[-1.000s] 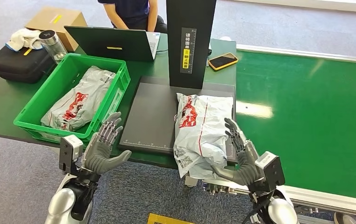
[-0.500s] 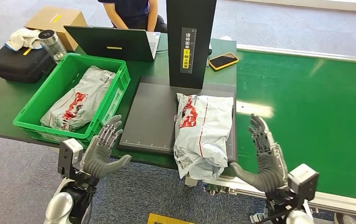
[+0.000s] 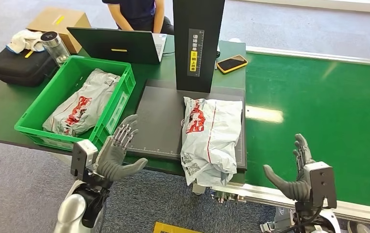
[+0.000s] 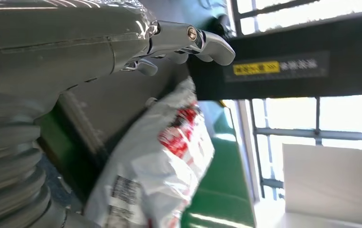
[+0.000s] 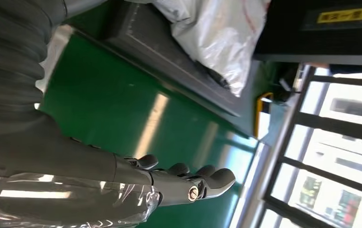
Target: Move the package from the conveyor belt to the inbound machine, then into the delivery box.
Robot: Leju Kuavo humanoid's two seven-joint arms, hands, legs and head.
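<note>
Package lies on the scanner plate, long axis running from the black column toward me, its near end hanging over the table's front edge. I see my left hand, fingers spread and empty, nearer, on the green crate side; my right hand hovers spread over the belt.

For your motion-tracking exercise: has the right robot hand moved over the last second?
Yes. The right robot hand has drawn away from the package on the scanner plate, out over the green conveyor belt.
</note>
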